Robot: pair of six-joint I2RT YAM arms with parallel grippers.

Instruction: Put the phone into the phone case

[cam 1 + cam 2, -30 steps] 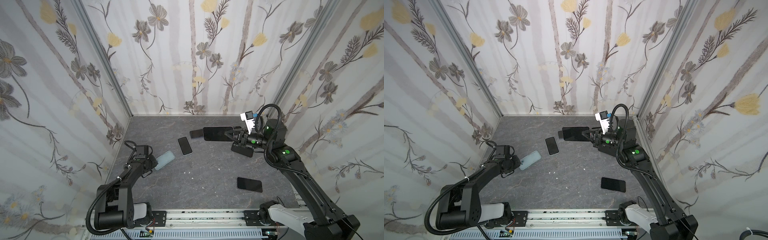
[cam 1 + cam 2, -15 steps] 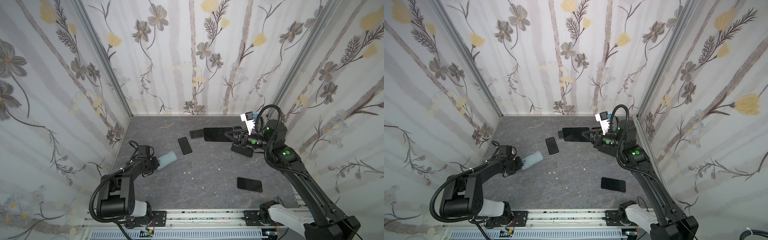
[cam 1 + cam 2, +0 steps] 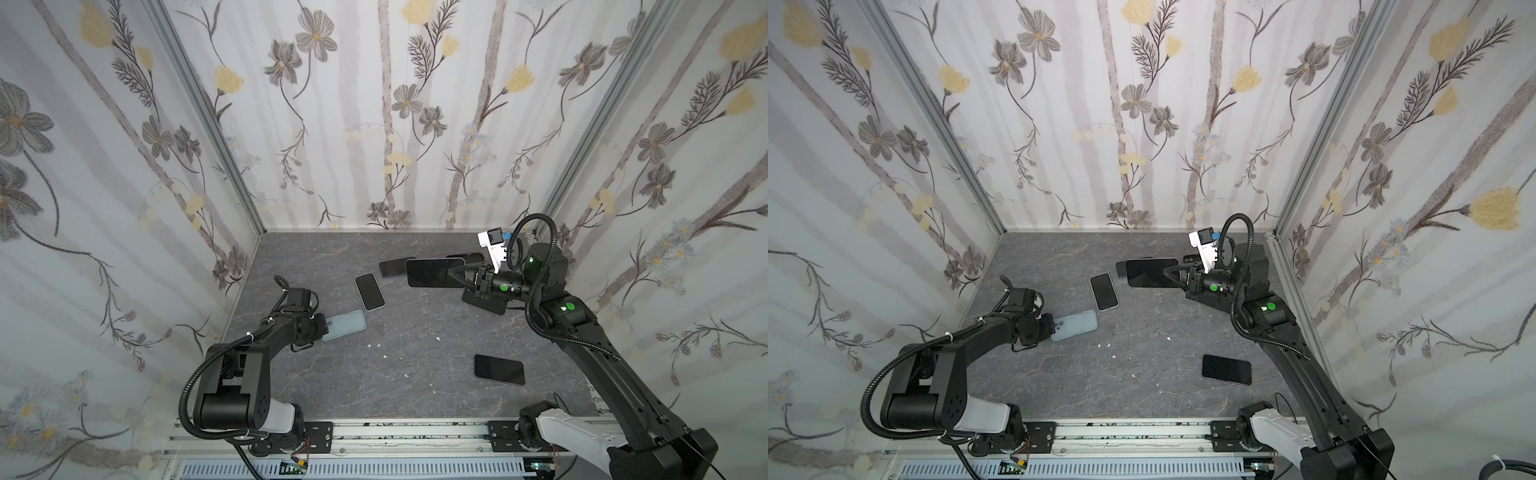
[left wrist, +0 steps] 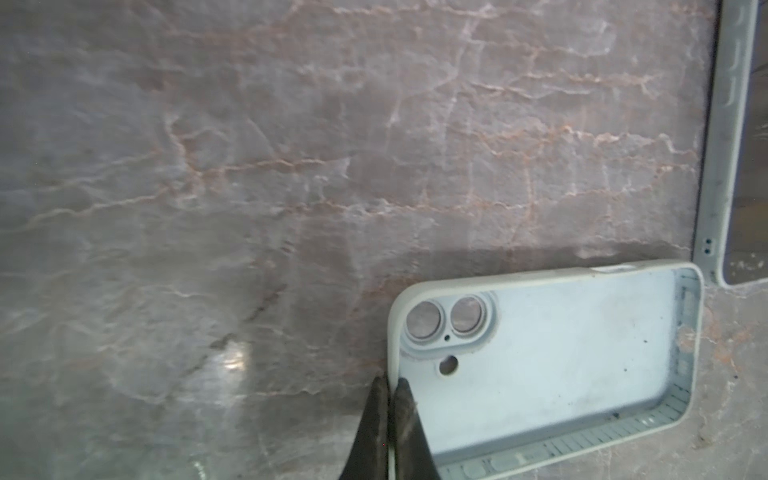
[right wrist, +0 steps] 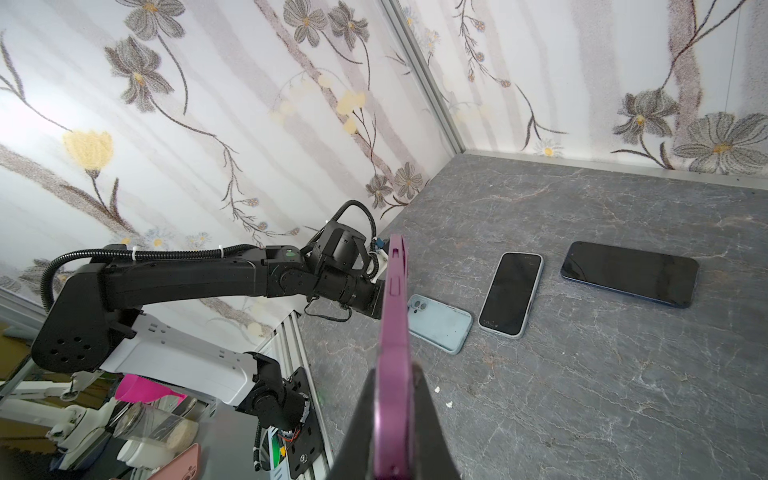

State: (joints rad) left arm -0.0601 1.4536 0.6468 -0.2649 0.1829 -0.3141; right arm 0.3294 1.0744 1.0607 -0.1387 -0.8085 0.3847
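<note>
Table: grey marbled table [image 3: 415,386], fills the lower middle of both top views.
Right arm: black right arm [image 3: 602,365], reaching from lower right toward upper right of the table.
Left arm: black left arm [image 3: 257,345], stretched low from lower left toward centre left.
Phone: purple-edged smartphone with black screen [image 3: 432,272] [image 3: 1150,272], above the table at upper right, screen vertical; edge-on in the right wrist view [image 5: 392,332].
Right jaws: clamped on one short end of that phone.
Case: pale blue silicone phone case [image 3: 347,324] [image 3: 1077,325], left of centre, open side up, empty [image 4: 561,353].
Left jaws: pinched tight on the case rim beside the camera cutouts, one finger inside, one outside.
Other phones: light-cased phone [image 3: 369,291] just above the case; black phone [image 3: 498,369] at lower right; dark phone [image 3: 392,267] partly hidden behind the held one.
</note>
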